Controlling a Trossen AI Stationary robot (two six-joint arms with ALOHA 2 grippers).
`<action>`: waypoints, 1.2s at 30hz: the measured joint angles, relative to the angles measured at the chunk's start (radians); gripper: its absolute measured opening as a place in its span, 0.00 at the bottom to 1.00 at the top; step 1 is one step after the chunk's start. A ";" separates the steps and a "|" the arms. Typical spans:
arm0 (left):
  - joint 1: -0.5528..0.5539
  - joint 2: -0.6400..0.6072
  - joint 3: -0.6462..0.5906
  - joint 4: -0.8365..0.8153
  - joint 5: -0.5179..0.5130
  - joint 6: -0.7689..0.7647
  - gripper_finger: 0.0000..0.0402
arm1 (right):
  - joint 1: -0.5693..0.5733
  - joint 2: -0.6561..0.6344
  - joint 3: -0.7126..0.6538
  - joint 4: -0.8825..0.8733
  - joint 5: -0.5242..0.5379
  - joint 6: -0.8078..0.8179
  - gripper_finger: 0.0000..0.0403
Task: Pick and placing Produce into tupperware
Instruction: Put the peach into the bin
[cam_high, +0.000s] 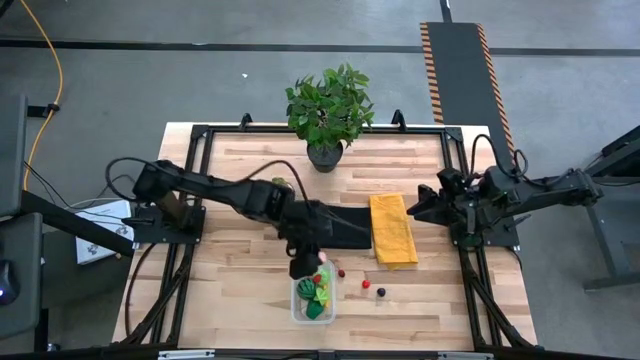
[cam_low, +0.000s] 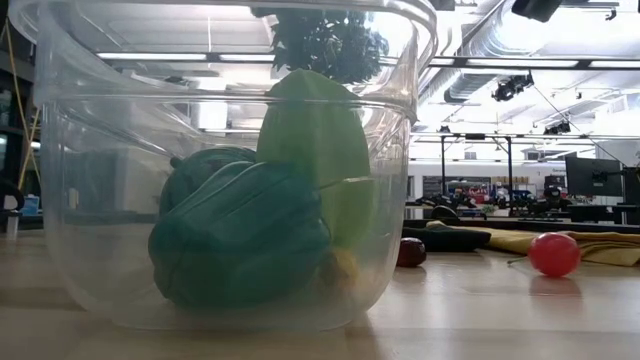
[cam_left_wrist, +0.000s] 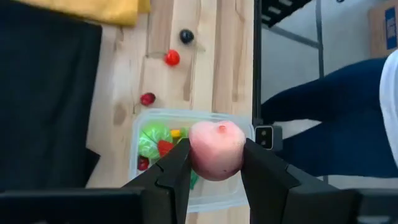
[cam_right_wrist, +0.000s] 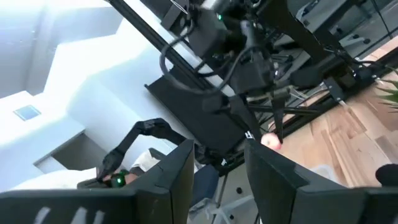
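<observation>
One pink fruit (cam_left_wrist: 216, 149) sits clamped in the left tool (cam_left_wrist: 214, 163), up high just short of the tupperware (cam_high: 311, 300), so release means moving over it first. Right tool (cam_right_wrist: 219, 163) waits empty, apparently part-open, beside the yellow cloth (cam_high: 393, 229).

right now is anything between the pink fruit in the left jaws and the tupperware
Nothing visible. The left gripper holds the pink fruit up high just short of the open, lidless tupperware, with only the produce already inside below. The right gripper waits by the yellow cloth.

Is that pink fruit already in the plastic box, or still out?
Still out. The left gripper holds the pink fruit up high just short of the plastic box.
</observation>
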 joint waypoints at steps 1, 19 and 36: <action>-0.008 0.008 0.000 0.000 -0.002 -0.003 0.28 | 0.000 -0.008 0.000 -0.007 0.000 0.000 0.33; -0.131 0.207 0.000 -0.113 -0.123 -0.085 0.28 | 0.000 -0.033 0.000 -0.065 -0.016 -0.003 0.33; -0.137 0.261 0.000 -0.099 -0.199 -0.126 0.28 | 0.000 -0.033 0.000 -0.078 -0.017 -0.045 0.33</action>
